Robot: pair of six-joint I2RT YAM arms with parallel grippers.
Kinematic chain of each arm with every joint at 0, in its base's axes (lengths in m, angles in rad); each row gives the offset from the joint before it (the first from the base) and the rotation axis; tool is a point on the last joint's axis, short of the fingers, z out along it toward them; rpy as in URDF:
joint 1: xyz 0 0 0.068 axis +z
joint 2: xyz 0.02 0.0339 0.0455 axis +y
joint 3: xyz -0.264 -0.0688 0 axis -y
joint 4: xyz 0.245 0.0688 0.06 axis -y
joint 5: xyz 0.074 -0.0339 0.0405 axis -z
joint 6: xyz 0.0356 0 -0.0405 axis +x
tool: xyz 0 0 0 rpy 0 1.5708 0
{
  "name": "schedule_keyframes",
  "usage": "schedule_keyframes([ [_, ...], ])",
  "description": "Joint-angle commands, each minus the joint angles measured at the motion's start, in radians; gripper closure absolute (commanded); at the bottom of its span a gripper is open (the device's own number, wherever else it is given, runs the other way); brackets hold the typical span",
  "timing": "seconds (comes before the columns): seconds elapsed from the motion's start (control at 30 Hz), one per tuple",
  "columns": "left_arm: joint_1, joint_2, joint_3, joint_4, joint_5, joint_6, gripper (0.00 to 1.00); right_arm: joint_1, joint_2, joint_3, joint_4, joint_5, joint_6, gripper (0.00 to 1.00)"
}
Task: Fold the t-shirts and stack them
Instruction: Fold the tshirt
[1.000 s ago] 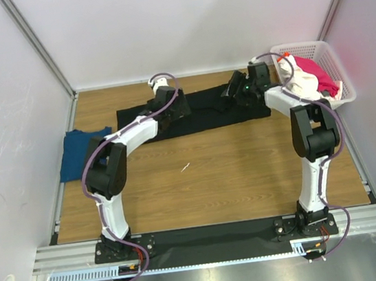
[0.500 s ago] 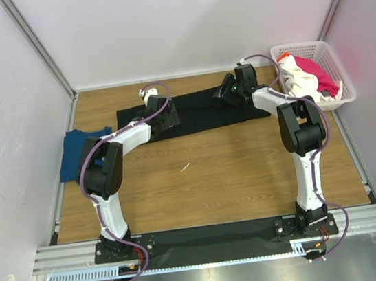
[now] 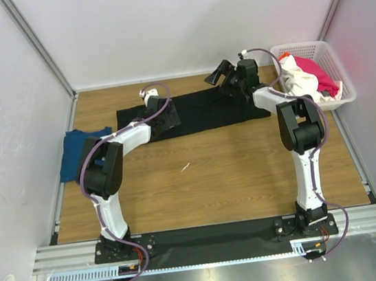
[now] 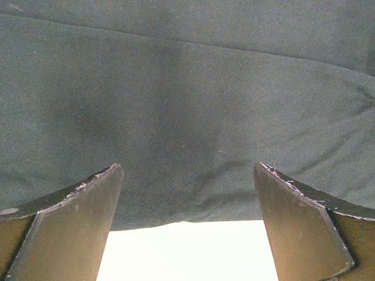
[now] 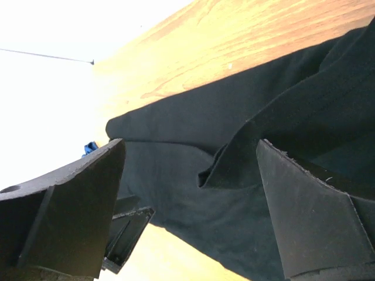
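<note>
While my left hand [image 4: 187, 165] and right hand [image 5: 190, 141] hang spread and empty over the black t-shirt [image 3: 201, 111], I should pinch the edge below each evenly.

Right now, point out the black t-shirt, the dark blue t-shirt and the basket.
black t-shirt [image 3: 202, 114], top external view, bare middle of the cloth
dark blue t-shirt [image 3: 75, 152], top external view, its middle
basket [image 3: 304, 45], top external view, far rim

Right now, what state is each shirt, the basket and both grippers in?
Black t-shirt: spread in a long band.
Blue t-shirt: lying flat, apart from both grippers.
White t-shirt and pink-red t-shirt: crumpled in the basket.
Left gripper: open, over the black t-shirt.
Right gripper: open, empty.
</note>
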Motion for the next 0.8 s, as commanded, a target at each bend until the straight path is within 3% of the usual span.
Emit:
schedule_keyframes([
  [0.0,0.006,-0.053,-0.004,0.031,0.005,0.015,0.00,-0.025,-0.040,0.032,0.012,-0.024,-0.013,0.00],
  [0.2,0.022,-0.065,0.000,0.028,0.002,0.021,0.00,-0.004,-0.137,-0.074,-0.042,0.031,-0.012,0.00],
  [0.3,0.023,-0.072,-0.003,0.028,0.007,0.018,0.00,0.031,-0.123,-0.111,0.016,0.060,0.002,0.00],
  [0.77,0.022,-0.075,-0.009,0.027,0.010,0.026,0.00,0.044,0.190,0.248,0.061,0.053,-0.022,0.00],
])
